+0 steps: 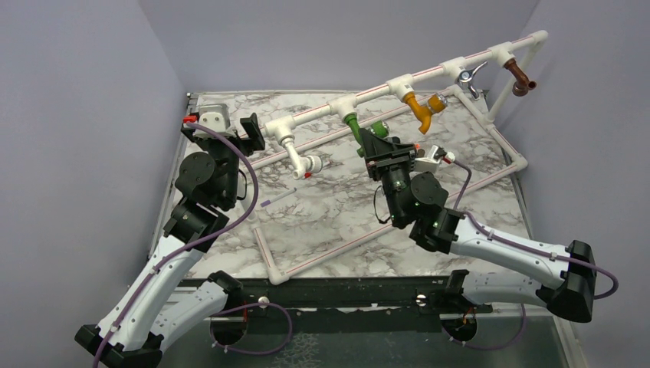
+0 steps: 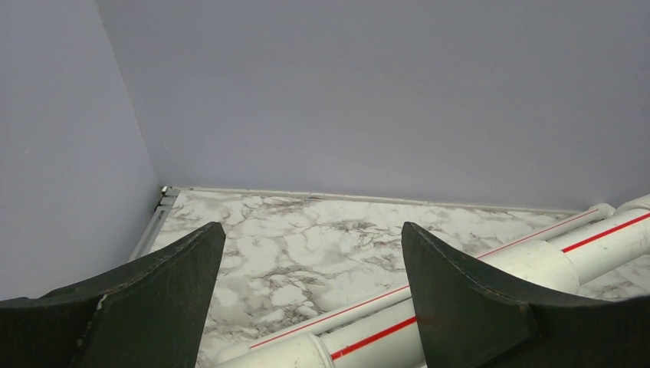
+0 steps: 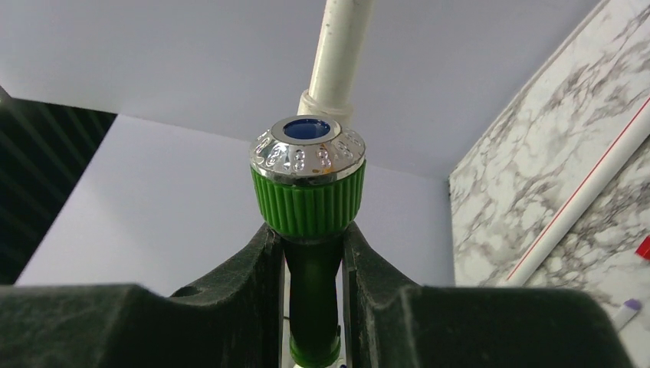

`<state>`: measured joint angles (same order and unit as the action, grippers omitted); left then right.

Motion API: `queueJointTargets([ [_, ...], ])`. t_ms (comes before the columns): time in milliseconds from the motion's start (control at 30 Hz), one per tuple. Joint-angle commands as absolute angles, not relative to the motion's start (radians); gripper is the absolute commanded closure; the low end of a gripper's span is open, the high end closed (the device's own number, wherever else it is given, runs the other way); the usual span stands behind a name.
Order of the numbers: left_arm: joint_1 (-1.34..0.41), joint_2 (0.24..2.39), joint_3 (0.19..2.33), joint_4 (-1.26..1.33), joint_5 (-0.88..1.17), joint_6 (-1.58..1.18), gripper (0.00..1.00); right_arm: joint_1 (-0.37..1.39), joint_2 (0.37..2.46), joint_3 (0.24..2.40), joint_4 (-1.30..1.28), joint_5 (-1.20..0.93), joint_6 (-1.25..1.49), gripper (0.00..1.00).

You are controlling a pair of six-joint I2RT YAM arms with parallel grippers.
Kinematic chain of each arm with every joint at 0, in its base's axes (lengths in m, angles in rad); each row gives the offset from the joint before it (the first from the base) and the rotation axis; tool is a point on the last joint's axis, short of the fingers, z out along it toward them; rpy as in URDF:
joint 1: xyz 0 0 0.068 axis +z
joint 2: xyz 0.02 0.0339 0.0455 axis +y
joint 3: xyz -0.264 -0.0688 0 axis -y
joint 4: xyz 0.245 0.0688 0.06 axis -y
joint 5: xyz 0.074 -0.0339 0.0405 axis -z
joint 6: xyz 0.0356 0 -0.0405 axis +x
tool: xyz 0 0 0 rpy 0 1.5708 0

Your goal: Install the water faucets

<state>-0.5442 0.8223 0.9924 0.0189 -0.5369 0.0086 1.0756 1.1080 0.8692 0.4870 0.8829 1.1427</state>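
Green faucet, at 12 o'clock on the table, sits in its frame tee, right gripper pinching it below the knob, seemingly for final tightening; other faucets appear fitted; left gripper at 10 o'clock is spread, empty.

Faucets along pipe frame on table, one faucet between right jaws

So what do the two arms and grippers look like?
The left arm and right arm have white shells, black joints and a purple cable each. The left gripper and right gripper have broad black tapered fingers.
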Motion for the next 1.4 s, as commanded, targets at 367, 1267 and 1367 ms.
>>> queueJointTargets([
  [367,-0.565,0.843,0.976,-0.076,-0.480,0.006,0.15,1.088,1.124,0.868,0.302,0.730,1.481,0.99],
  [1267,-0.566,0.849,0.974,-0.076,-0.480,0.008,0.15,1.088,0.991,0.804,0.313,0.689,1.289,0.29],
  [1367,-0.566,0.850,0.974,-0.075,-0.480,0.008,0.15,1.088,0.955,0.795,0.296,0.682,1.255,0.27],
])
